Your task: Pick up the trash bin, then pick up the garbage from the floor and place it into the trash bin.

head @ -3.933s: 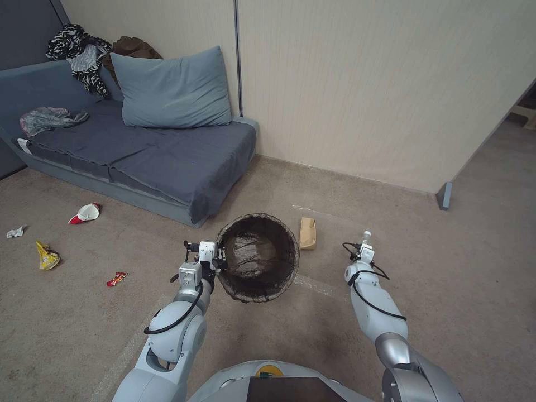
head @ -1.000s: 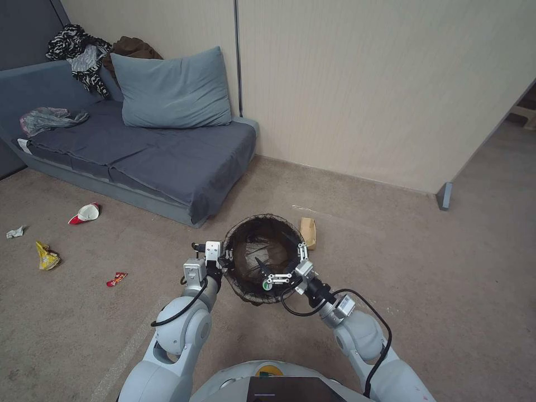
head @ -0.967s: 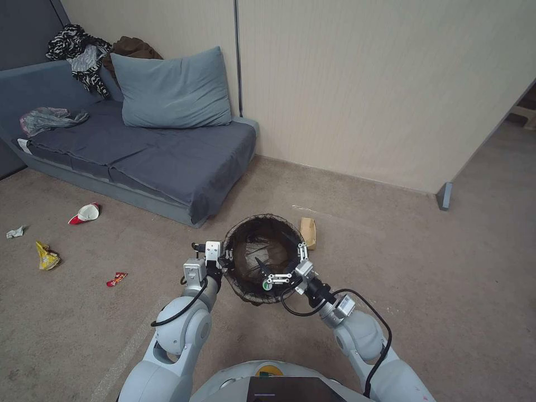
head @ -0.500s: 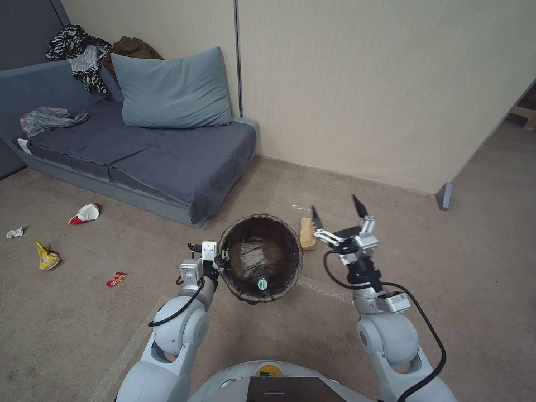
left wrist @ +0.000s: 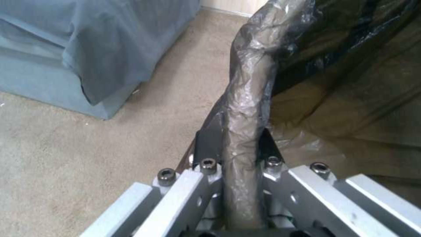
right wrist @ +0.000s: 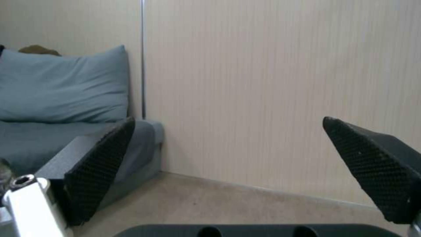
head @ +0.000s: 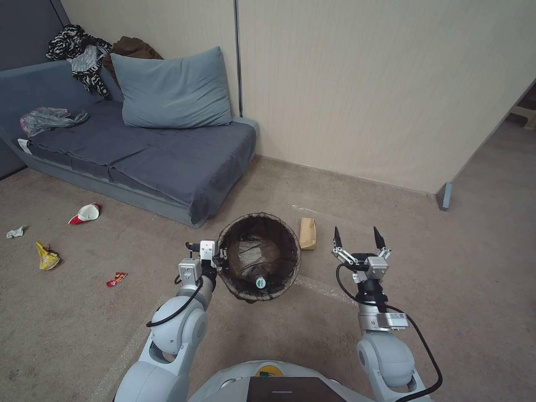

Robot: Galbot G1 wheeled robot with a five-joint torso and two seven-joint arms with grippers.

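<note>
The trash bin (head: 282,237), round with a dark bag over its rim, hangs above the floor in front of me. My left gripper (head: 219,262) is shut on its rim, and the left wrist view shows the bag-wrapped rim (left wrist: 245,108) pinched between the fingers. A clear bottle with a green cap (head: 260,282) lies inside the bin. My right gripper (head: 358,237) stands open and empty to the right of the bin, pointing up toward the wall; its fingertips (right wrist: 103,158) are spread wide. A brown paper piece (head: 307,233) lies on the floor just to the right of the bin.
More garbage lies at the left: a crushed red-and-white cup (head: 85,213), a white wad (head: 15,231), a yellow wrapper (head: 47,255) and a red wrapper (head: 116,278). A grey sofa (head: 167,162) with a pillow stands at the back left, against a beige wall (head: 363,89).
The right gripper carried the bottle over the bin, let it go inside, then swung out to the right and now stands open and empty. The left gripper kept hold of the bin.
</note>
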